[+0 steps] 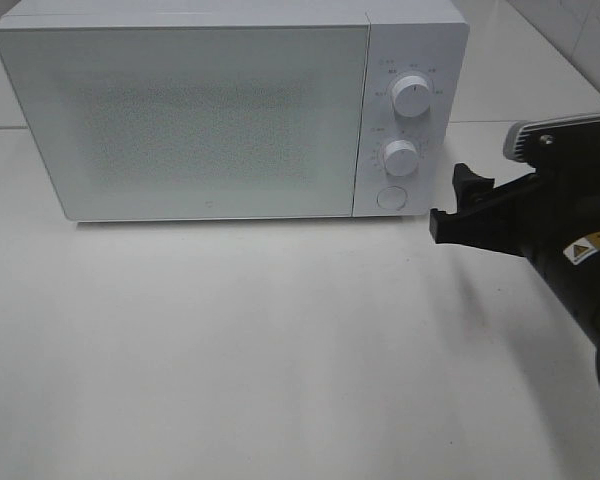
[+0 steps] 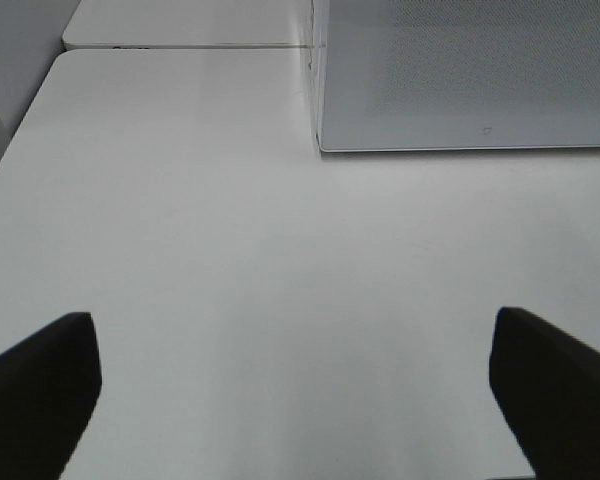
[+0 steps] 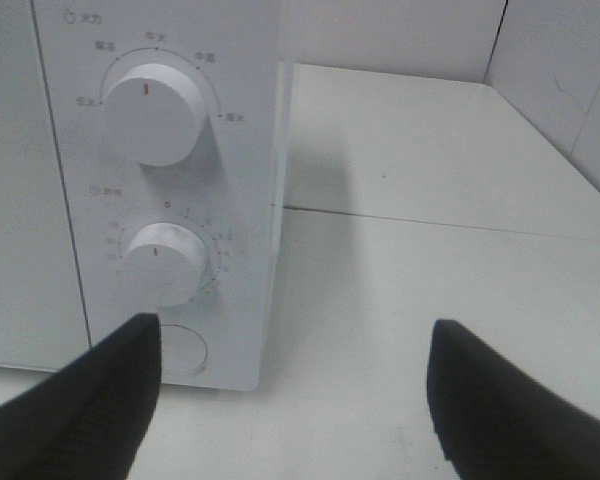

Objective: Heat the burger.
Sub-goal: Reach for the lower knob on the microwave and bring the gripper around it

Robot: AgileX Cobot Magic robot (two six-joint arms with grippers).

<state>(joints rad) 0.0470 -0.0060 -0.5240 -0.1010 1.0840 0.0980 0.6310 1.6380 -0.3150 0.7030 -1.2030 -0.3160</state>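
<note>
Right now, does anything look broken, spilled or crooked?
Nothing stands out. The microwave sits square on the table, with its door shut and both knobs in place. No spill shows. The burger is not in sight; the door hides whatever is inside.

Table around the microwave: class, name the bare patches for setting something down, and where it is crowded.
Widest: the table in front of the microwave door, out to the near edge. Another strip lies left of the microwave. Crowded: the right front corner, where the open right pincer hangs near the lower dial.
</note>
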